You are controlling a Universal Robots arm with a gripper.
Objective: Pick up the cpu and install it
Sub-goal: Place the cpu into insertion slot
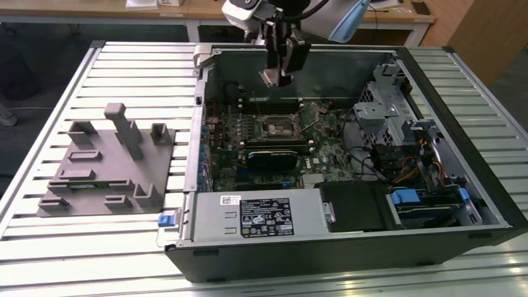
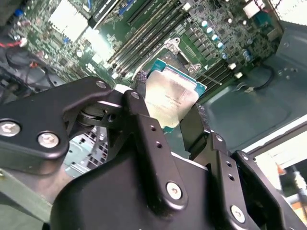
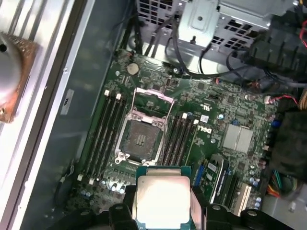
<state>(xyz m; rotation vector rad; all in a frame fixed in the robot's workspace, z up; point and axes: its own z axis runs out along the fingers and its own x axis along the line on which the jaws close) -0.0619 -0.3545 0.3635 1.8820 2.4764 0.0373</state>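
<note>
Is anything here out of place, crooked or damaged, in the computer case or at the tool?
Nothing stands out. The tool grips the cpu above the motherboard; the socket is empty, its frame lifted open, and I see no damage.

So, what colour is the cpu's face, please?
The cpu is pale silvery-white, best in the first wrist view.

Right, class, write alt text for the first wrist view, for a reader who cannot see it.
The gripper holds the cpu, pale metal face showing, over a green motherboard inside a computer case. The motherboard's square socket lies open and empty, with memory slots on both sides.
</note>
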